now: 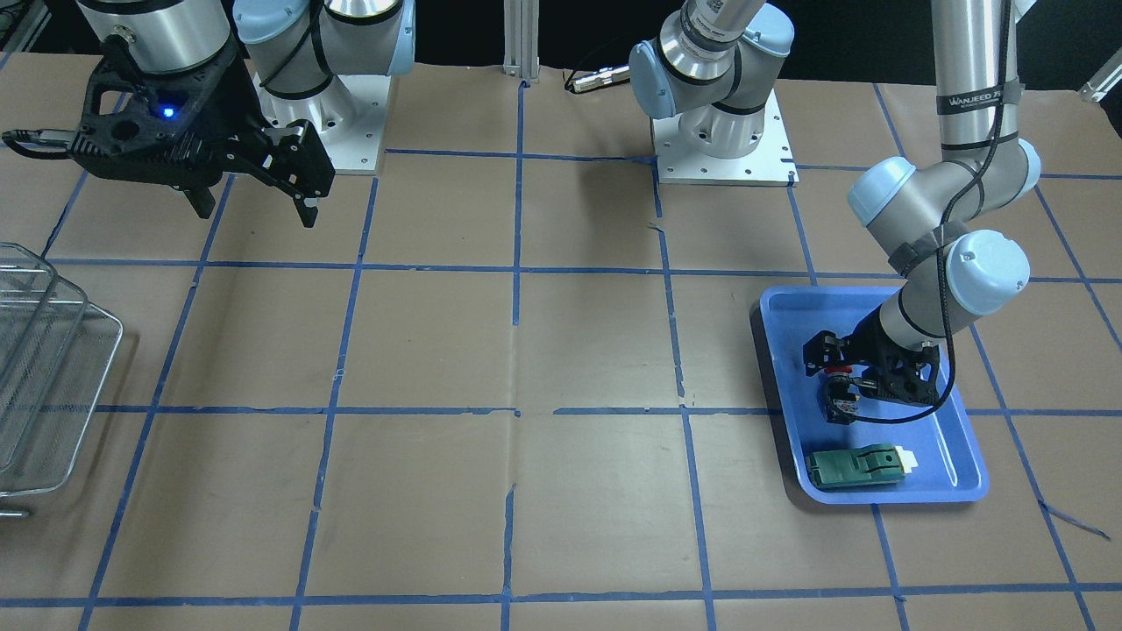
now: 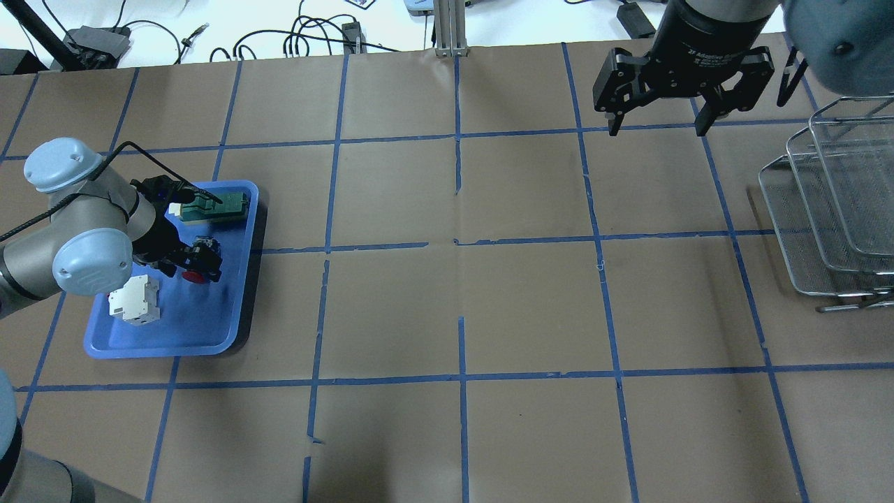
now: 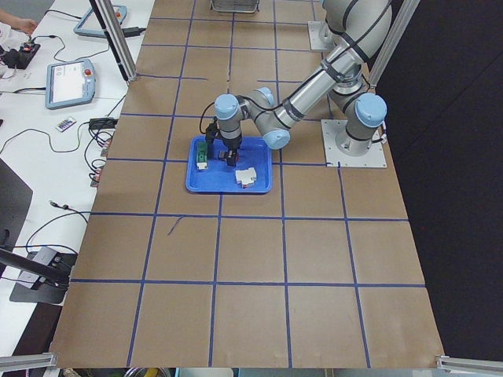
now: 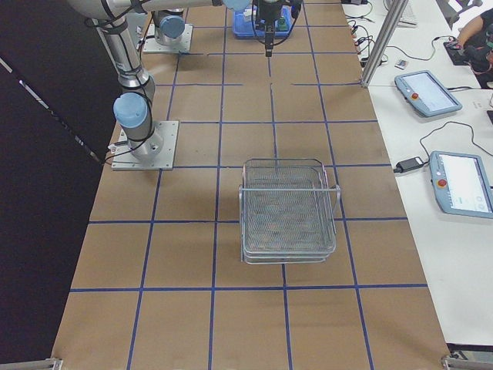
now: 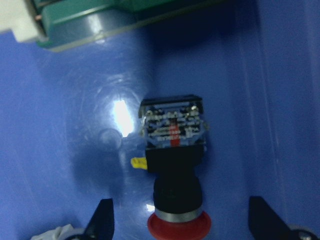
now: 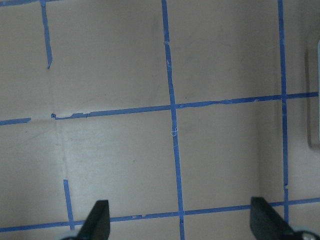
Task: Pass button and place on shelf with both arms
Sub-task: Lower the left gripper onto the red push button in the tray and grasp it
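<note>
The button (image 5: 175, 150), with a red cap, a black body and a contact block, lies on its side in the blue tray (image 2: 209, 328). It also shows in the overhead view (image 2: 195, 274) and the front view (image 1: 840, 405). My left gripper (image 5: 180, 222) is open and low in the tray, one finger on each side of the button's cap end, not clamped on it. My right gripper (image 2: 656, 128) is open and empty, held high over the table left of the wire shelf (image 2: 831, 209). In the front view the right gripper (image 1: 256, 213) hangs over bare table, up and to the right of the shelf (image 1: 53, 386).
A green module (image 2: 213, 207) lies at the tray's far end, close to the button. A white breaker block (image 2: 134, 299) stands at the tray's near end. The table is brown paper with a blue tape grid. The arm bases (image 1: 723, 140) are bolted at the table's robot side.
</note>
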Robot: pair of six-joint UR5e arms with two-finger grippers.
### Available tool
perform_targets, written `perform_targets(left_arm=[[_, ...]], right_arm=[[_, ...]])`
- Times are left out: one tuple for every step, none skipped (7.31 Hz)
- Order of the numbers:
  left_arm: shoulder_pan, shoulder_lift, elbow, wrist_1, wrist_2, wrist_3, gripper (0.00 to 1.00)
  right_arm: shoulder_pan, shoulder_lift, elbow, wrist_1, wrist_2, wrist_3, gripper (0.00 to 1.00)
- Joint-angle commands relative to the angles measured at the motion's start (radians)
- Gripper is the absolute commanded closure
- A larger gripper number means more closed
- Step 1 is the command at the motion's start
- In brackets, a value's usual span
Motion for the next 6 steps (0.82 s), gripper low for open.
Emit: perform_targets(left_arm=[[0.001,0.0,-0.003,0.002,0.004,0.021,0.74],[0.001,0.004,0.0,0.002,0.002,0.021,0.96],[-0.004,0.015,0.002,0.002,-0.004,0.021,1.0],[-0.009,0.024,0.008,0.002,-0.004,0.021,1.0],[-0.028,0.052,0.028,-0.022,-0.005,0.02,1.0],[-0.085,0.099,0.061,-0.126,-0.055,0.009,1.0]], right_arm=[[0.0,0.0,0.0,0.0,0.0,0.0,0.0],[0.0,-0.001,0.0,0.0,0.002,0.0,0.0],[0.0,0.0,0.0,0.0,0.0,0.0,0.0],[0.0,-0.001,0.0,0.0,0.0,0.0,0.0],[0.0,0.0,-0.001,0.0,0.0,0.0,0.0],[0.0,0.0,0.0,0.0,0.0,0.0,0.0]])
